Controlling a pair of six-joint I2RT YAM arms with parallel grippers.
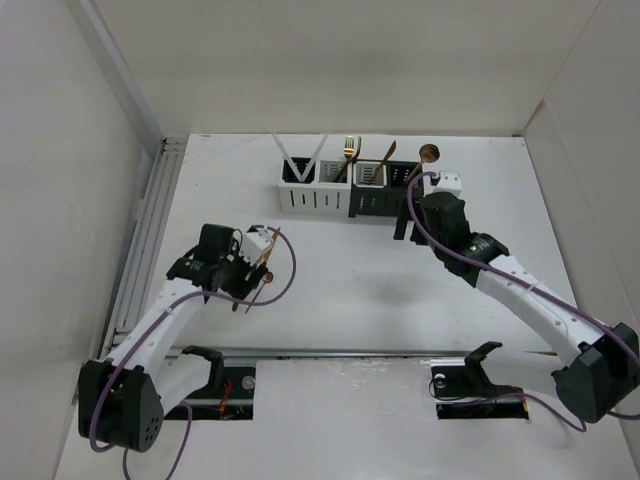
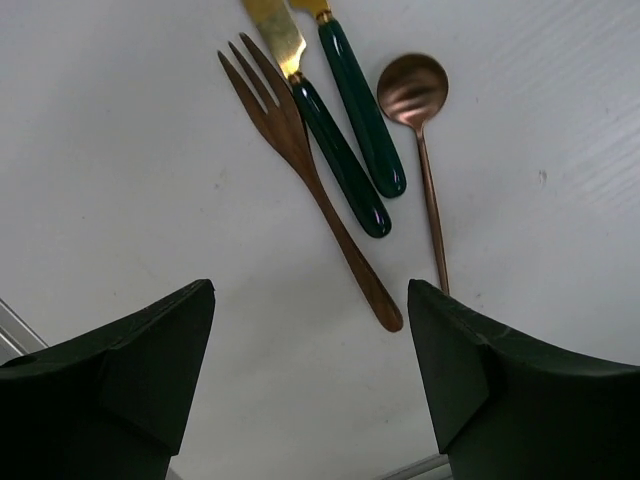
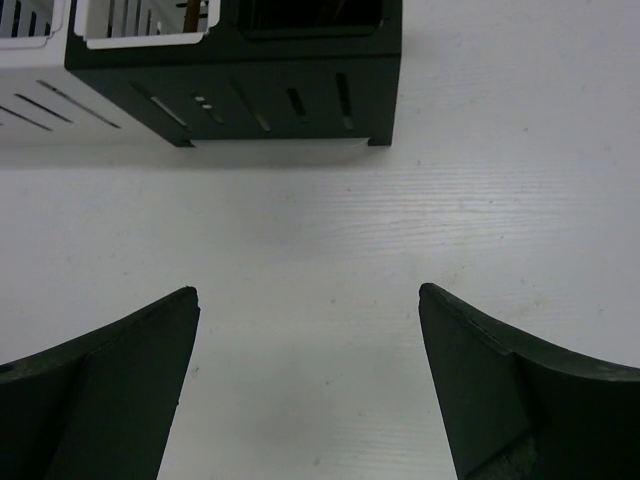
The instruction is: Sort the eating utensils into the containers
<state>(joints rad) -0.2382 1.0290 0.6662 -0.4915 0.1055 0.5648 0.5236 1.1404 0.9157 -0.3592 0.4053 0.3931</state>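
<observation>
Four utensils lie on the white table ahead of my left gripper (image 2: 311,290): a copper fork (image 2: 300,170), two gold pieces with dark green handles (image 2: 335,160) (image 2: 362,110) and a copper spoon (image 2: 415,110). The left gripper (image 1: 245,268) is open and empty just above them. The row of containers (image 1: 350,188) stands at the back, holding white sticks (image 1: 300,160), a gold fork (image 1: 348,150) and copper pieces (image 1: 385,160). My right gripper (image 1: 408,225) (image 3: 308,292) is open and empty over bare table in front of the black caddy (image 3: 280,100).
An aluminium rail (image 1: 150,230) runs along the left wall and another (image 1: 330,352) along the near edge. White walls close in the table on three sides. Purple cables (image 1: 285,275) loop off both arms.
</observation>
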